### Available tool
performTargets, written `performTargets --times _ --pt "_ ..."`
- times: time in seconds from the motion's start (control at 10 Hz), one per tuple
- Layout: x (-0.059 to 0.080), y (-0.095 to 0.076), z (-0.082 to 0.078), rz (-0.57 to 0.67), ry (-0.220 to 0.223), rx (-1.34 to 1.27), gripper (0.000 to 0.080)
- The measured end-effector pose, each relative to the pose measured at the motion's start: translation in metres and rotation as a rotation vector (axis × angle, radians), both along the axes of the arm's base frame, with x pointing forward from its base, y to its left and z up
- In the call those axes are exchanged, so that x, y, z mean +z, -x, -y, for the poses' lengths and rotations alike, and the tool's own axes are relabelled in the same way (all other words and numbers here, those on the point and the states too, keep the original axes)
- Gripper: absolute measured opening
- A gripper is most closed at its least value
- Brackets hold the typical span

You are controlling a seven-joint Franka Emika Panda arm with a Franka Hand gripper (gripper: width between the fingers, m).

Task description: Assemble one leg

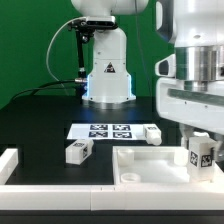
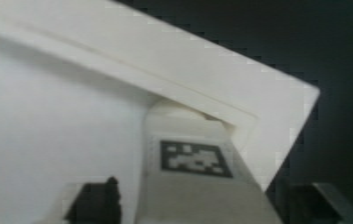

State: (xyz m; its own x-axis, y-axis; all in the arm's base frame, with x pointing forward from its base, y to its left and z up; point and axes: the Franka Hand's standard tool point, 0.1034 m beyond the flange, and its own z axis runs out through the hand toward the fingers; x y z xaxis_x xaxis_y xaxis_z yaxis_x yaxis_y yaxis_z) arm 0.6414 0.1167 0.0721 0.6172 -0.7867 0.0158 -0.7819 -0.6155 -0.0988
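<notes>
Gripper [image 1: 200, 168] opening around small white stubby plastic leg with black-and-white square tag [image 1: 200, 153], upright; dark fingertips [image 2: 98, 197] seen either side of the leg's tagged face in the wrist view. Leg positioned directly below the gripper, over the corner of the large white square tray-like panel [image 1: 140, 165], its far end at or just short of the panel surface; actual contact not determinable.

Risks noted:
- Misalignment at the corner seat. Leg close against the panel's raised rim [image 2: 226, 70]; slight lateral offset likely to land it on the rim instead of in the seat.
- Tilt in the grasp. Short, smooth part on narrow pads; downward pressure off-axis likely to rotate it between the fingers and cause jamming or cross-threading.
- Panel shift. Panel apparently loose on the dark counter [image 1: 40, 115]; push or twist liable to slide it.
- Premature release: leg likely to topple if not seated.

Second white tagged leg [image 1: 79, 151] and third [image 1: 152, 134] lying well apart from the gripper, near the marker board [image 1: 105, 130]; no interference expected.
</notes>
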Motion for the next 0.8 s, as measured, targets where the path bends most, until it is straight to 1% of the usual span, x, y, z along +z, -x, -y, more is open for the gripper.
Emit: performTargets --times 0.1,0.2,0.3,0.5,0.6,0.7,0.8 --pt "0.001 0.001 -0.005 0.000 0.012 0.179 0.0583" --pt "0.000 0.003 -0.009 -0.008 0.015 0.280 0.0583" --pt "-0.001 0.003 -0.007 -0.005 0.022 0.339 0.0634" --pt "-0.001 0.002 -0.004 0.006 0.041 0.528 0.0647" --pt "0.001 -0.002 0.003 0.029 0.075 0.755 0.0647" --pt "0.000 -0.003 0.005 0.042 0.118 0.951 0.0649" --pt "-0.003 0.000 0.002 0.045 0.121 1.007 0.0649"
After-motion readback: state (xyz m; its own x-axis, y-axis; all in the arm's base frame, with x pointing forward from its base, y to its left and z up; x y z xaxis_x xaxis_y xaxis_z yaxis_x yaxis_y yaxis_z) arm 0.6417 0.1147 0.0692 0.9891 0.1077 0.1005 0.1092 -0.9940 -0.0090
